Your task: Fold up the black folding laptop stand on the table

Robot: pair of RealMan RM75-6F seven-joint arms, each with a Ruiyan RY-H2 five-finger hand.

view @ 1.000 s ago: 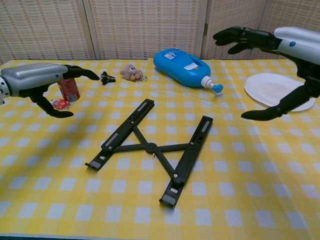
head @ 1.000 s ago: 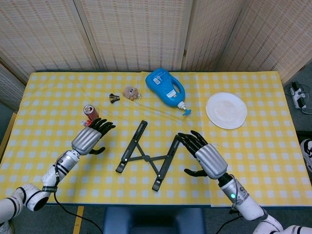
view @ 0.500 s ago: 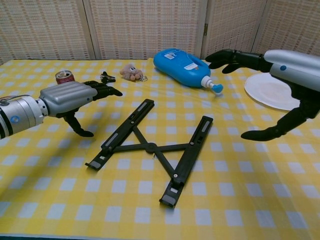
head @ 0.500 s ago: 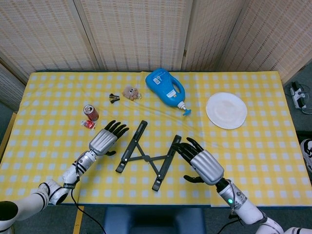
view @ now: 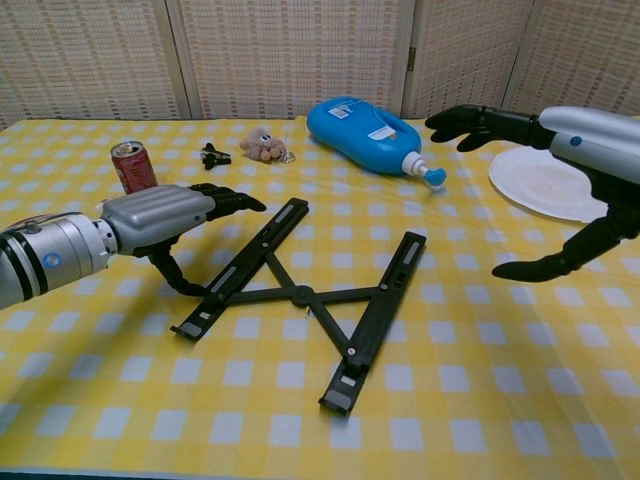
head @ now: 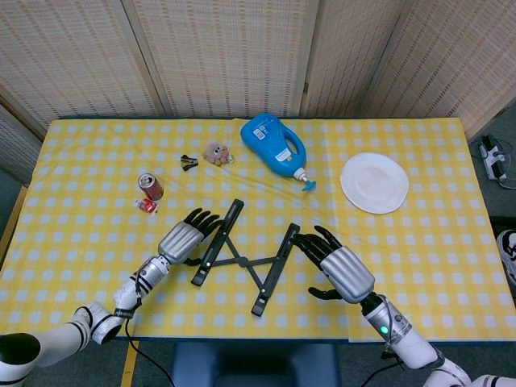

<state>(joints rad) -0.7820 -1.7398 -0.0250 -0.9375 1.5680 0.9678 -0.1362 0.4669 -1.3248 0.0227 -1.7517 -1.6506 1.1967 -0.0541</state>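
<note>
Left hand (head: pixel 184 239): wide open, holds nothing, just beside the black stand (head: pixel 242 258).
Right hand (head: pixel 343 270): wide open, holds nothing.

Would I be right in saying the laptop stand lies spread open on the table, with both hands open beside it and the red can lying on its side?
Not quite: the red can stands upright, as the chest view shows. The laptop stand does lie spread open, with the left hand and right hand open beside it.

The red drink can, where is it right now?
The red drink can stands upright on the table's left side in the head view, beside a small red packet, beyond the left hand.
</note>
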